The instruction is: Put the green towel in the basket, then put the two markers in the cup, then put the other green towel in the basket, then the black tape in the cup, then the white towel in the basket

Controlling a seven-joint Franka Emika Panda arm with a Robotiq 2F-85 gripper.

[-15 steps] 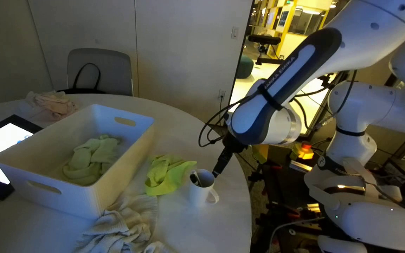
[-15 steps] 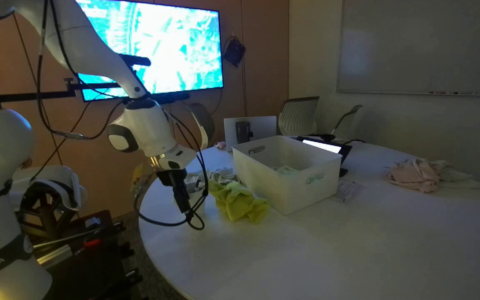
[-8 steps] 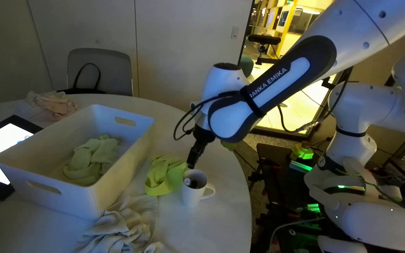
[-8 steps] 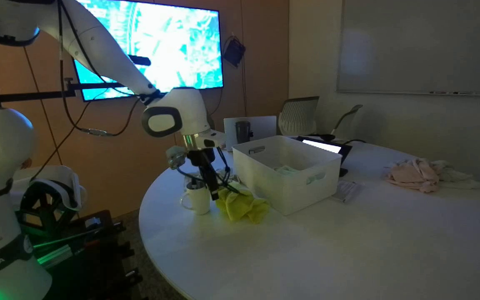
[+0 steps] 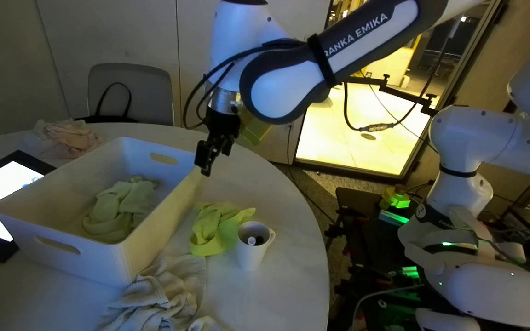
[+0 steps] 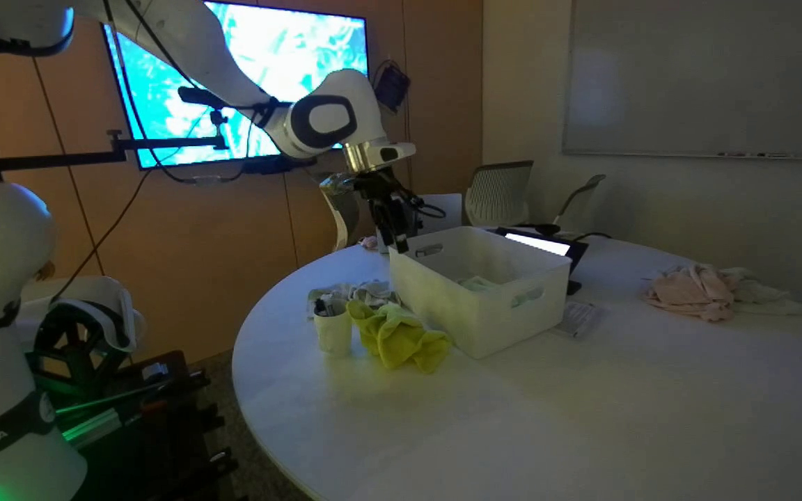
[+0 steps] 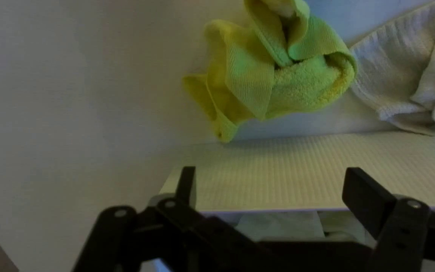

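The black two-fingered gripper (image 7: pixel 269 182) hangs wide and empty by the large white rectangular plastic tub (image 5: pixel 99 262), placed, I'd guess, to fetch the yellow-green cloth towel (image 7: pixel 274 81) lying just beside it, since slim dark-and-pale markers (image 6: pixel 323 307) already stand in the small white cylindrical cup (image 5: pixel 249 257).

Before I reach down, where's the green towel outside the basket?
In an exterior view, the green towel lies on the table between the basket at left and the cup at right; in the wrist view, it's top centre.

The table (image 6: pixel 582 431) bears the basket (image 5: pixel 85 261), cup (image 5: pixel 249 258), one green towel (image 5: pixel 206 225), white towel (image 5: pixel 166 292), pink cloth (image 5: pixel 69 135) and screen (image 5: pixel 2 197).
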